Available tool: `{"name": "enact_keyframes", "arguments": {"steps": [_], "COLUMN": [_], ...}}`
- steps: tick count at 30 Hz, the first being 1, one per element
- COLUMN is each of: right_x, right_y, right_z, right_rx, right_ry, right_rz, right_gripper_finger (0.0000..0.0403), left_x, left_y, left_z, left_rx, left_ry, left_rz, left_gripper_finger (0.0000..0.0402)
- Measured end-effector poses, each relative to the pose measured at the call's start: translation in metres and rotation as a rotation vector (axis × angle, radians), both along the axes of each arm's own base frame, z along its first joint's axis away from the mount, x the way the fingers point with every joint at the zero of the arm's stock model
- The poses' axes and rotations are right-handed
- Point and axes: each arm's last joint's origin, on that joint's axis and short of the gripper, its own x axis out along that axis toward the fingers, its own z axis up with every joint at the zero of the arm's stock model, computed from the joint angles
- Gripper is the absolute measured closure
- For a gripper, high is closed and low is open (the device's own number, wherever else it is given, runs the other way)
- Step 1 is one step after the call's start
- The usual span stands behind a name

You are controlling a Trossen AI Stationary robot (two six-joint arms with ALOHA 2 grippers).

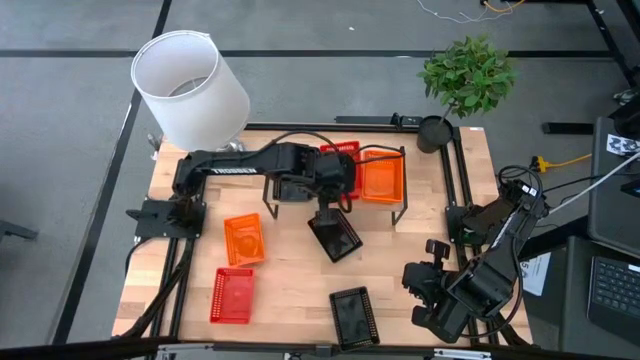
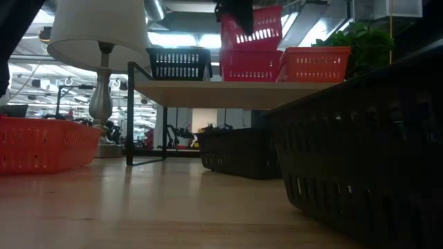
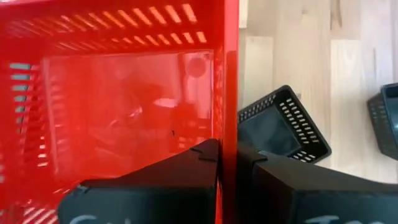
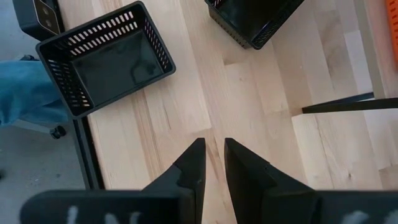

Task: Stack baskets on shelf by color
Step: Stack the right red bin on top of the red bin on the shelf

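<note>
The wooden shelf (image 1: 400, 205) (image 2: 208, 92) carries a black basket (image 2: 180, 63), a red basket (image 2: 250, 66) and an orange basket (image 1: 381, 180) (image 2: 315, 63). My left gripper (image 2: 235, 10) (image 3: 227, 152) is above the shelf's middle, shut on a second red basket (image 2: 255, 29) (image 3: 124, 99), which is tilted over the red one. On the table rest an orange basket (image 1: 243, 238), a red basket (image 1: 232, 295) and two black baskets (image 1: 335, 234) (image 1: 353, 315). My right gripper (image 4: 214, 144) waits near the table's right near corner with a narrow gap between its fingers. My left gripper pinches the red basket's side wall (image 3: 227, 118), one finger (image 3: 199, 162) inside the basket and the other (image 3: 261, 168) outside. It comes from above. The basket is tilted, its upper part raised; whether its low edge (image 2: 242, 45) touches the red basket beneath, I cannot tell.
A white lamp (image 1: 190, 88) stands at the table's far left corner, a potted plant (image 1: 465, 78) at the far right. One black basket (image 4: 106, 59) lies near the near edge, another (image 4: 255, 18) just in front of the shelf legs. Bare wood lies between them.
</note>
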Motion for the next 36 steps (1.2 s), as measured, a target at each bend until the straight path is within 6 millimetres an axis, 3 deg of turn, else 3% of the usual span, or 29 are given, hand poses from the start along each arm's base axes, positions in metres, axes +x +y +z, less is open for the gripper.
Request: {"name": "enact_keyframes", "arguments": {"steps": [24,36], "right_x": [0.0000,0.0000], "right_y": [0.0000,0.0001], "right_z": [0.0000,0.0000], "right_rx": [0.000,0.001], "right_ry": [0.000,0.001], "right_rz": [0.000,0.000], "right_gripper_finger": [0.0344,0.0344], "left_x": [-0.0005,-0.0005], "left_y": [0.0016,0.0015], "left_z": [-0.0055,-0.0055], "left_rx": [0.016,0.017], "left_ry": [0.047,0.047], "left_rz": [0.010,0.011], "left_gripper_finger": [0.0400,0.0340]}}
